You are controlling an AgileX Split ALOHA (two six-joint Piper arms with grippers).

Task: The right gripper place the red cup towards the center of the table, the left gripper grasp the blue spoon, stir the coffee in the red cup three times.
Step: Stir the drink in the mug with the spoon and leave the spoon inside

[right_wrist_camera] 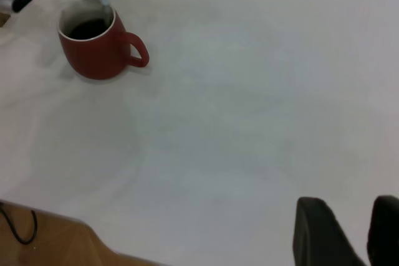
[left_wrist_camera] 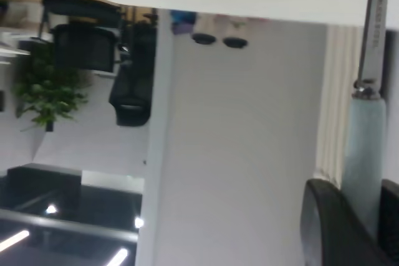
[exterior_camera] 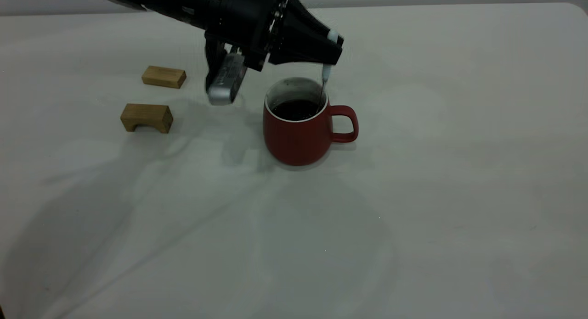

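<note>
Red, rounded and matte, the cup (exterior_camera: 297, 135) stands near the middle of the smooth off-white table (exterior_camera: 413, 218), dark coffee (exterior_camera: 296, 109) inside. Directly above its rim I see my left gripper (exterior_camera: 331, 53) clamped on the pale blue spoon (exterior_camera: 325, 75), metal neck dipping into the cup. Faint stamped lettering on the neck is unreadable. My right gripper (right_wrist_camera: 346, 232) hangs well away from the cup, fingers apart.
</note>
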